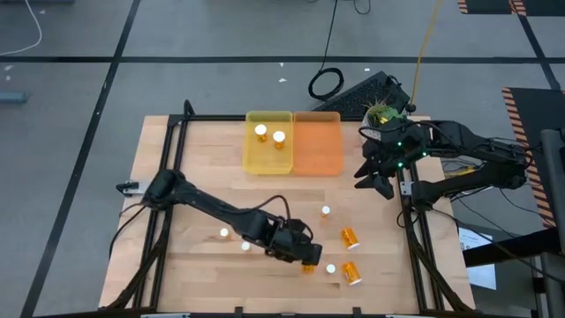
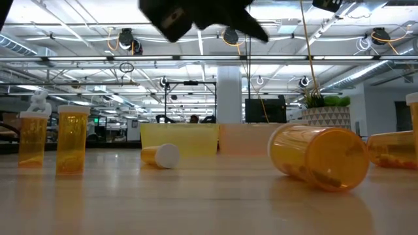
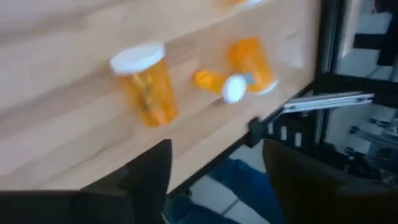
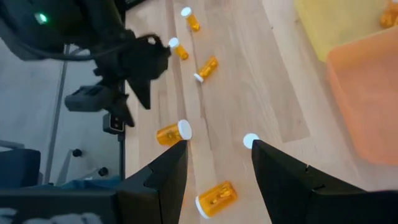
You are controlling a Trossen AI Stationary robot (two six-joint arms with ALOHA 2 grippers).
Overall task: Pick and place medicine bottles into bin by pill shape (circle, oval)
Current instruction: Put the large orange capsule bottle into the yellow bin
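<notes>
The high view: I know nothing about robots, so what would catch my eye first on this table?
Probably the two translucent plastic trays side by side at the table's far edge: the yellow tray already holds two white-capped orange pill bottles, while the orange tray looks empty. More bottles are scattered over the near half of the wooden table, where the left gripper, fingers open, hangs above them. The right gripper is open beside the orange tray.

Two trays on the desk: one yellow tray (image 1: 267, 150), one orange tray (image 1: 318, 144). Several medicine bottles (image 1: 350, 237) visible: two upright in the yellow tray, the rest on the desk. One potted plant (image 1: 383, 114).
</notes>
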